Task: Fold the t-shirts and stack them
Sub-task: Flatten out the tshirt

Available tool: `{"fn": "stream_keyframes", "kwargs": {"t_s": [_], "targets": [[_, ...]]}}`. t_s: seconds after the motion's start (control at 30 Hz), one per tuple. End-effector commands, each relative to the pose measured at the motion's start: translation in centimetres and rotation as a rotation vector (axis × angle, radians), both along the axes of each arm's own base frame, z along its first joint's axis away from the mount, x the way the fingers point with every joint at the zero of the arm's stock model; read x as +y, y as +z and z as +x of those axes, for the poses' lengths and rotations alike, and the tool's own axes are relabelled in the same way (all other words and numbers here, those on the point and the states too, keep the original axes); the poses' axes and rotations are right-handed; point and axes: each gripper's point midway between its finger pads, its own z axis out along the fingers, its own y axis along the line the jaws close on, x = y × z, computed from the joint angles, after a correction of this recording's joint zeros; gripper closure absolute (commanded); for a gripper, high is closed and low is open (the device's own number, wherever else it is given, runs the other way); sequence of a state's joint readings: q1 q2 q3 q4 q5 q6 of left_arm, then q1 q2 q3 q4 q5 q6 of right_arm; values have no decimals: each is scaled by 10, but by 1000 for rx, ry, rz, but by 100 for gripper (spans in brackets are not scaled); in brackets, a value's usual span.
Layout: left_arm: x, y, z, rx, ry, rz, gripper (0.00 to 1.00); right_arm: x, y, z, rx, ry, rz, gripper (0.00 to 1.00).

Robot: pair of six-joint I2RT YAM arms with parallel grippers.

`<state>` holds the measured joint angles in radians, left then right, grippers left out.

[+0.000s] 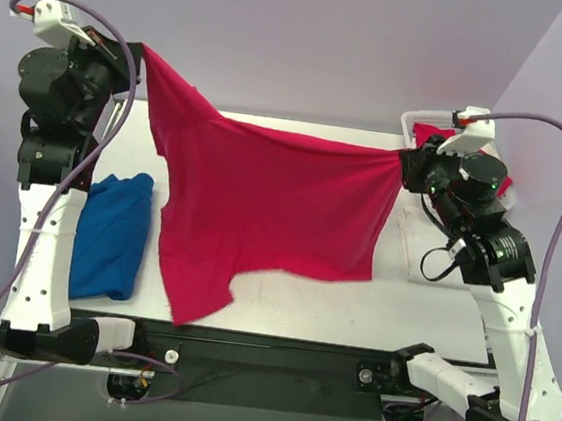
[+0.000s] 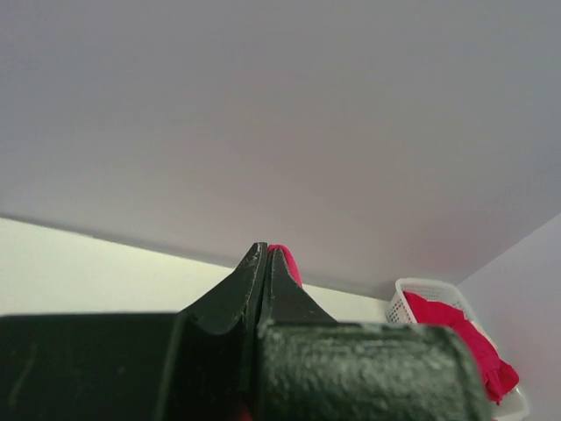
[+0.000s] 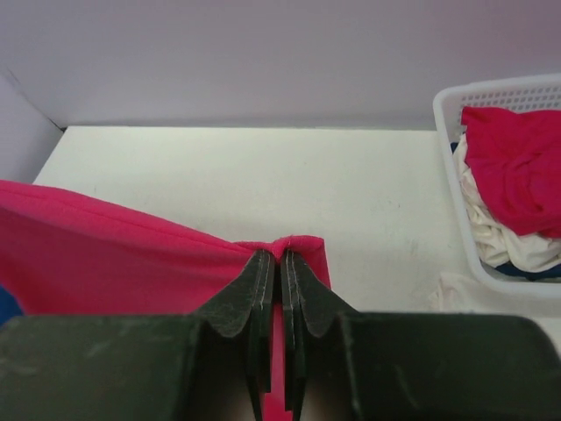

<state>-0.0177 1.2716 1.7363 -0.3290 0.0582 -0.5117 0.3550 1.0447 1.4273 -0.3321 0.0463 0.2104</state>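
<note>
A pinkish-red t-shirt [image 1: 262, 199] hangs spread between my two grippers above the table. My left gripper [image 1: 137, 52] is raised high at the far left and shut on one corner of it; a sliver of red cloth [image 2: 285, 260] shows at its tips [image 2: 266, 249]. My right gripper [image 1: 404, 163] is lower, at the right, shut on the other corner [image 3: 302, 250], its tips [image 3: 281, 257] pinching the hem. More shirts, red [image 3: 513, 167] and white [image 3: 508, 246], lie in the basket.
A folded blue cloth [image 1: 113, 233] lies on the table's left side under the left arm. The white lattice basket [image 3: 456, 197] stands at the far right, also seen in the top view [image 1: 413, 119]. A white cloth [image 1: 418, 247] lies by the right arm.
</note>
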Motion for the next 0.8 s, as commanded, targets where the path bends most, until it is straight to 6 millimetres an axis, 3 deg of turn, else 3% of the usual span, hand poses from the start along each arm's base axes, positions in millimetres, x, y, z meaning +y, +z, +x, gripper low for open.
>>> {"fn": "stream_keyframes", "kwargs": {"t_s": [0.0,0.23,0.33,0.47,0.6,0.63,0.7,0.77], "targets": [[4,88,-62,-248,11,20,100,-19,73,-33,-227,-33,62,100],[9,109,-129,-313,34,24,100,-35,91,-96,-323,14,70,100],[12,115,-171,-360,54,31,100,-46,97,-124,-379,13,85,100],[16,118,-201,-384,78,45,100,-53,107,-154,-435,34,95,100],[17,139,-221,-436,82,54,100,-49,116,-167,-467,78,105,100],[17,140,-212,-419,84,59,100,-50,119,-168,-473,76,105,100],[16,151,-213,-435,80,71,100,-50,123,-164,-475,70,98,100],[15,149,-193,-409,75,77,100,-49,125,-155,-471,60,94,100]]}}
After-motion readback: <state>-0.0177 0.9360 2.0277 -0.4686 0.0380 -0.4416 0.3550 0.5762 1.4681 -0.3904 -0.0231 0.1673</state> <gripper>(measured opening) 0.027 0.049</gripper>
